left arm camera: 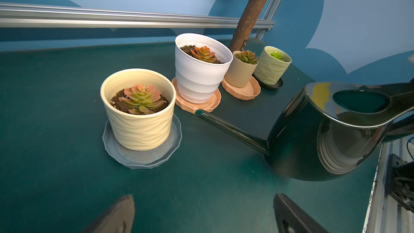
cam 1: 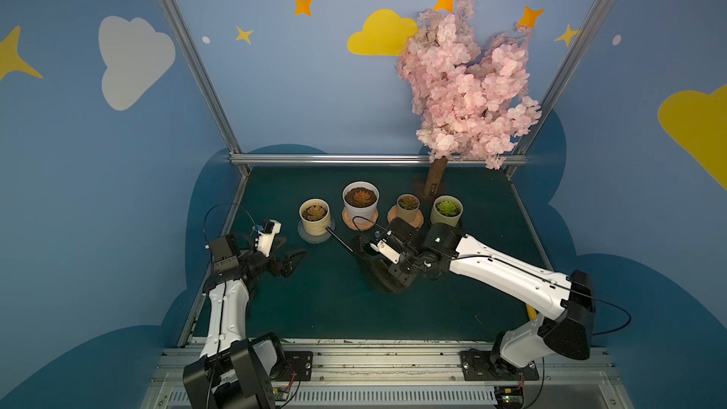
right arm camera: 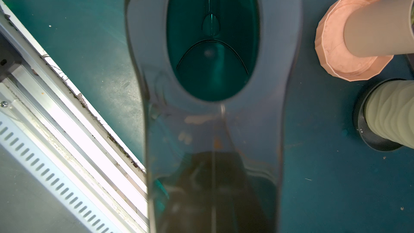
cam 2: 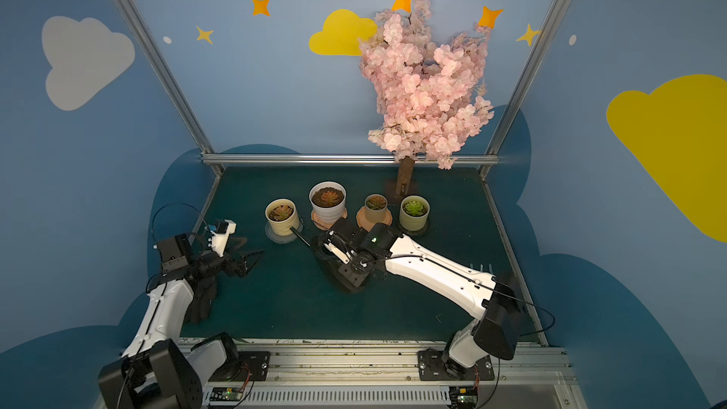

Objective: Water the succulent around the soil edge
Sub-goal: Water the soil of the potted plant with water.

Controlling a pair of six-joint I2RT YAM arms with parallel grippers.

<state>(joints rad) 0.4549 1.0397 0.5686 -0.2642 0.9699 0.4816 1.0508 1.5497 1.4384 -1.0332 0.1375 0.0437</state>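
The right gripper (cam 1: 387, 263) is pinching the watering can (left arm camera: 313, 135) by its handle, spout beside the cream pot (left arm camera: 139, 128). I'd be raising it over the rim, trickling onto soil, sparing the succulent (left arm camera: 141, 97). The left gripper (cam 1: 290, 249) is hanging spread.

We see blue walls (cam 1: 295, 84), painted over with white and yellow clouds (cam 1: 135, 60), orange stars (cam 1: 303, 5), silver frame posts (cam 1: 190, 53) meeting a back bar (cam 1: 338, 159), our dark green tabletop (cam 1: 322, 308), a pink blossom tree (cam 1: 468, 84) at its far edge, a slotted metal rail (cam 1: 385, 361) in front
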